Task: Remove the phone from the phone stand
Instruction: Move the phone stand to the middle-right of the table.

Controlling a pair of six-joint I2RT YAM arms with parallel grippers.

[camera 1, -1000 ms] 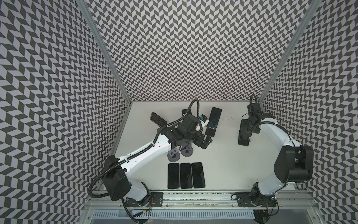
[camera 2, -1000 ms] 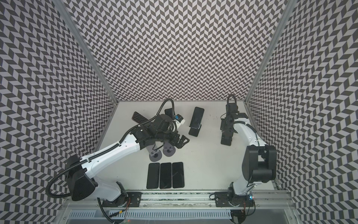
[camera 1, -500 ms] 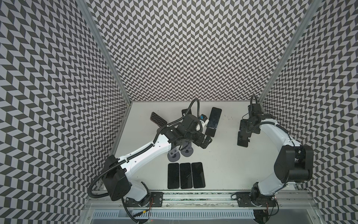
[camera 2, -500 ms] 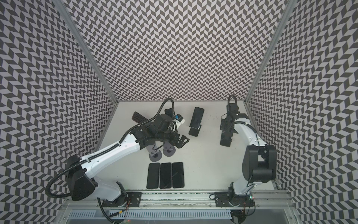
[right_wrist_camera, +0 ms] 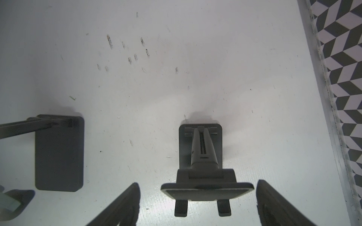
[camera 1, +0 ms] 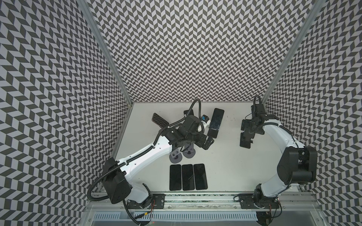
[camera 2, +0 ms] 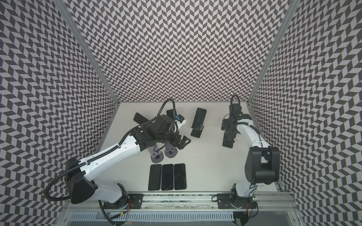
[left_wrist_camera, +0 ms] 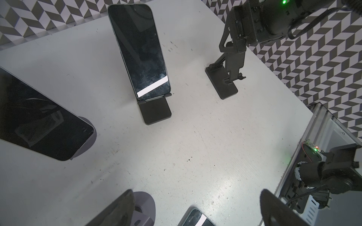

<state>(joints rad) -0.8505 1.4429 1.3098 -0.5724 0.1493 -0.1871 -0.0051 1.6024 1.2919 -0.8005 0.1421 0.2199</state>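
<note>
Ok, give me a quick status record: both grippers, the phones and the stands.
left gripper: open, empty, near the propped phone
right gripper: open, fingers either side of the empty black stand, not gripping it
propped phone: leaning on its loaded black stand, untouched
flat phones: three in a row near the arms' bases
grey round-base stands: two under the left arm; a second phone appears to rest on one
</note>
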